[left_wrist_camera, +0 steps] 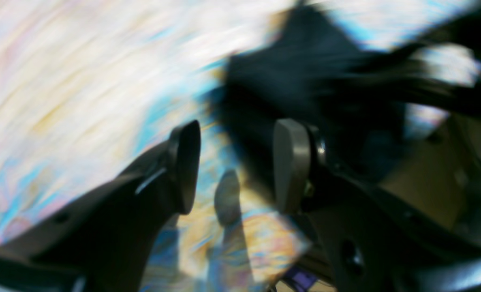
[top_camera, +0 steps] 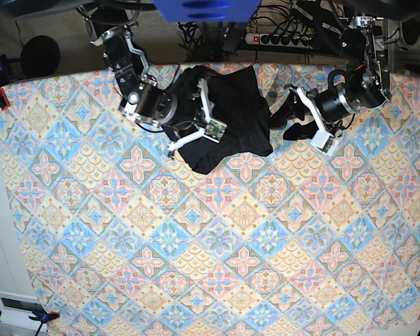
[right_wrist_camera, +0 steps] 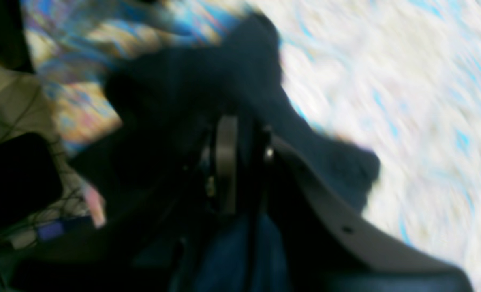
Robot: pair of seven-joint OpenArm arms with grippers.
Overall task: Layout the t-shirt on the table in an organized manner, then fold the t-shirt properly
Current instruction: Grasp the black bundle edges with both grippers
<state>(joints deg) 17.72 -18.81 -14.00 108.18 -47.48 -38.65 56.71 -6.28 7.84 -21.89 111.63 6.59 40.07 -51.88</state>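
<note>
Plain black soft thin-fabric t-shirt bunched at far centre of table w/ pastel diamond-tile cloth; not laid out, no folds made. Right gripper nearly shut, empty, above shirt. Left gripper agape, empty, just right of shirt. Spreading + folding all left.

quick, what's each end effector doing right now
left end effector: open, holding nothing
right end effector: nearly closed, holding nothing

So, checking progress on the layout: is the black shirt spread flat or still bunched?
Bunched. The plain black fabric t-shirt lies as a crumpled heap near the far edge of the pastel diamond-patterned table, with no sleeves laid out.
</note>
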